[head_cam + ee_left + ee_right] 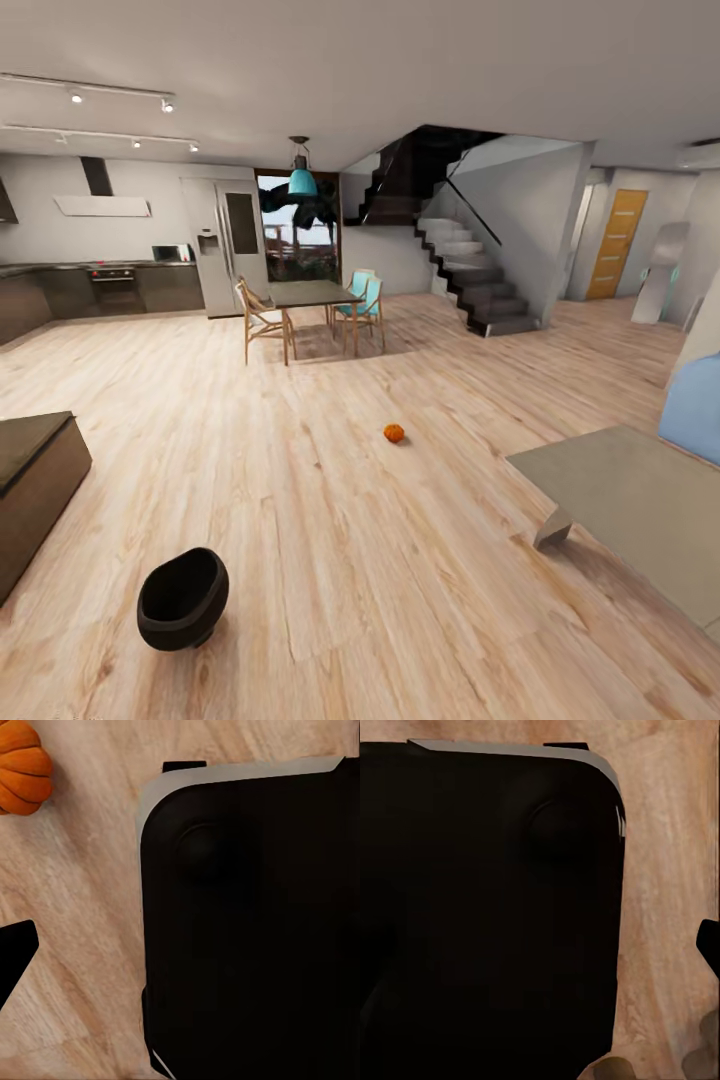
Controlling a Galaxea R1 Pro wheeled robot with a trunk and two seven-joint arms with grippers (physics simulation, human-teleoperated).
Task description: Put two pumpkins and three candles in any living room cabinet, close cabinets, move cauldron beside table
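Open-plan room with a pale wood floor (330, 560), seen from the robot's head camera. A small orange pumpkin (394, 432) sits alone on the floor, ahead of the robot and slightly to its right of centre, well apart from all furniture. It is rounded, ribbed and a little flattened, so it has no long axis to line up with. The left wrist camera shows a second ribbed orange pumpkin (22, 769) on the floor near the robot's black base (247, 930), which suggests the left arm is the nearer one for that pumpkin. Neither hand's fingers can be made out clearly, so I cannot tell whether either is spread or pressed together. A matte black cauldron (182, 598) stands upright on the floor, near and to the robot's left, its mouth showing. The corner of a dark-brown cabinet (35, 490) stands further left. A low grey table (640, 500) stands to the right.
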